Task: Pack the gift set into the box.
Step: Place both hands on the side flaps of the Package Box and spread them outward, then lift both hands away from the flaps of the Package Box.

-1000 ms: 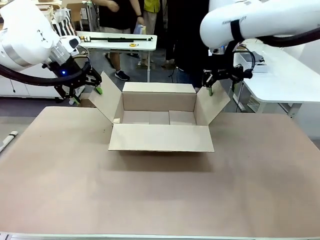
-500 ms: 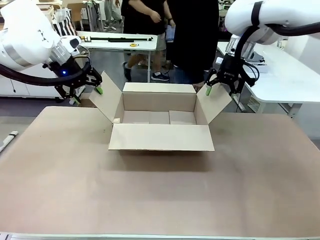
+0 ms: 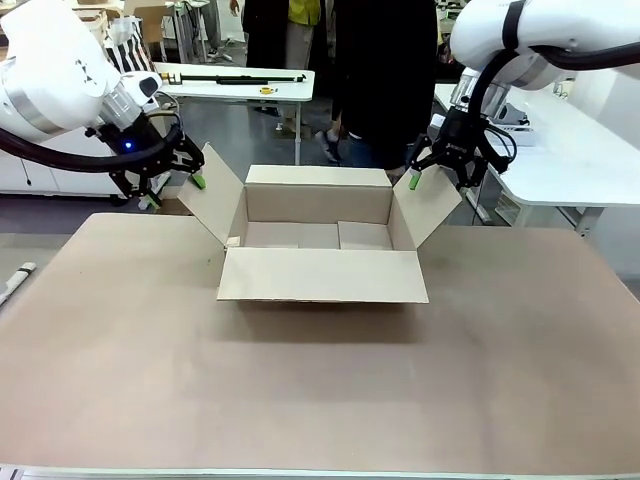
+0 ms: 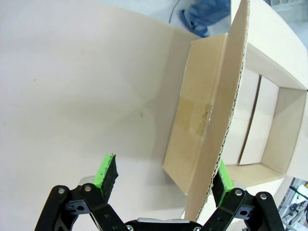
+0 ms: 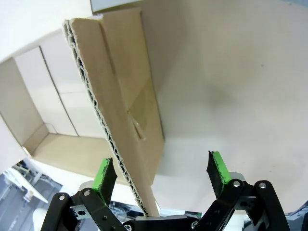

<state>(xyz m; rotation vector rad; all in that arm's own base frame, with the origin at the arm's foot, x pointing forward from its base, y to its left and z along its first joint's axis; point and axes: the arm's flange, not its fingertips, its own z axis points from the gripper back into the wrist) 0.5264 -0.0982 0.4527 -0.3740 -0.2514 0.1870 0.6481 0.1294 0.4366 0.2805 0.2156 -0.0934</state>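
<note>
While the box sits on the far half of the brown worktop, midway between the arms, its top stands open and the front flap hangs down over the near wall. The left claw is released, its 2 green pads spread wide on either side of the raised left flap. The right claw is released too, straddling the raised right flap, whose corrugated edge runs close beside 1 pad.

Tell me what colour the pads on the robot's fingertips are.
Bright green pads, clearest in the left wrist view.
</note>
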